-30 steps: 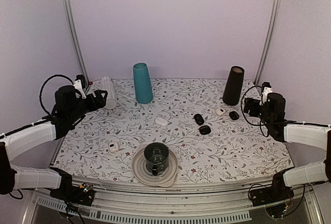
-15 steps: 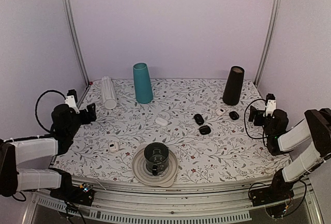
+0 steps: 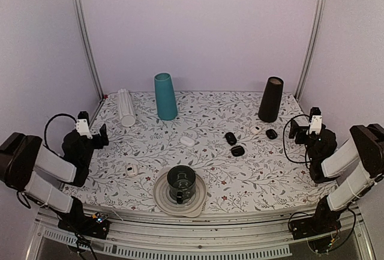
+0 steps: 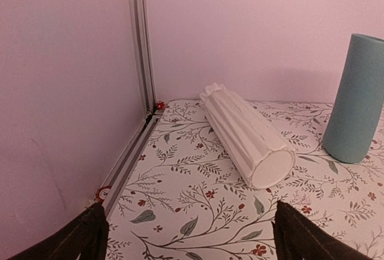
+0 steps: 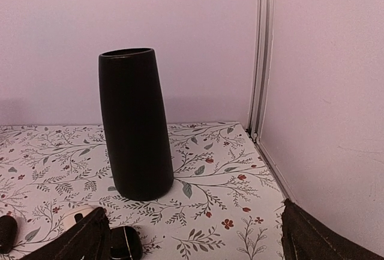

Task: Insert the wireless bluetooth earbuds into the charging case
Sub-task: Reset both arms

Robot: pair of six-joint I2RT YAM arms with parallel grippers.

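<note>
The white pebble-shaped charging case (image 3: pixel 187 142) lies shut on the floral table, left of centre. A tiny white piece with a dark mark (image 3: pixel 131 170) lies near the front left. Another small white piece (image 3: pixel 256 129) lies by the black vase and also shows in the right wrist view (image 5: pixel 81 213). My left gripper (image 3: pixel 99 135) is open and empty at the left table edge, far from the case; its view (image 4: pixel 192 245) shows the fallen white fluted vase ahead, beyond the fingers. My right gripper (image 3: pixel 294 131) is open and empty at the right edge (image 5: pixel 192 245).
Three black oval objects (image 3: pixel 230 137) (image 3: pixel 237 151) (image 3: pixel 271 134) lie right of centre. A dark cup on a saucer (image 3: pixel 181 183) stands at the front. A teal vase (image 3: pixel 165 96), a fallen white fluted vase (image 4: pixel 246 134) and a black vase (image 5: pixel 135 125) stand at the back.
Both arms have pulled back and folded down toward the side edges of the table. Nothing on the table has moved.
</note>
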